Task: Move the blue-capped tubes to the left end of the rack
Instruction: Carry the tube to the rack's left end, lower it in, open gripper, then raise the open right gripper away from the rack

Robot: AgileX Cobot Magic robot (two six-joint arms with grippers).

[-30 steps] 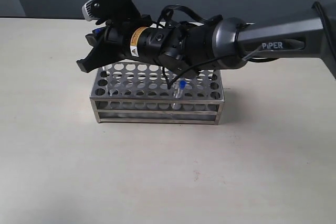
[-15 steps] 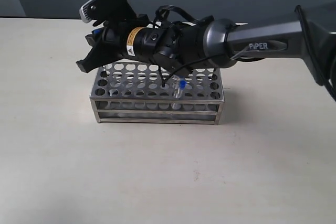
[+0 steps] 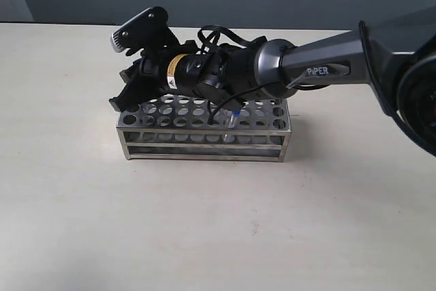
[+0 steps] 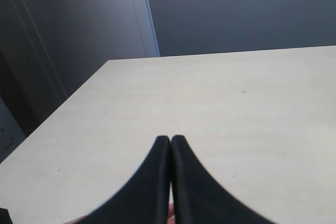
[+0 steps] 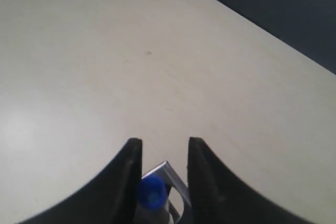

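The steel rack (image 3: 204,142) stands mid-table. My right gripper (image 3: 125,95) reaches across and hangs low over the rack's left end. In the right wrist view its jaws (image 5: 164,142) stand apart around a blue-capped tube (image 5: 151,192), which leans against one finger, with a gap to the other. The rack's corner (image 5: 171,176) shows just behind it. A second blue-capped tube (image 3: 234,114) stands in a front hole right of the rack's middle, partly hidden by the arm's cable. Other tubes are hidden. My left gripper (image 4: 170,139) is shut on nothing above bare table.
The right arm (image 3: 306,66) stretches over the rack from the right and covers much of its top plate. The pale table (image 3: 218,223) ends at a dark wall behind.
My right gripper has come down and slightly right, from above the rack's left end to just over its top plate. The tube in the front row has not moved.
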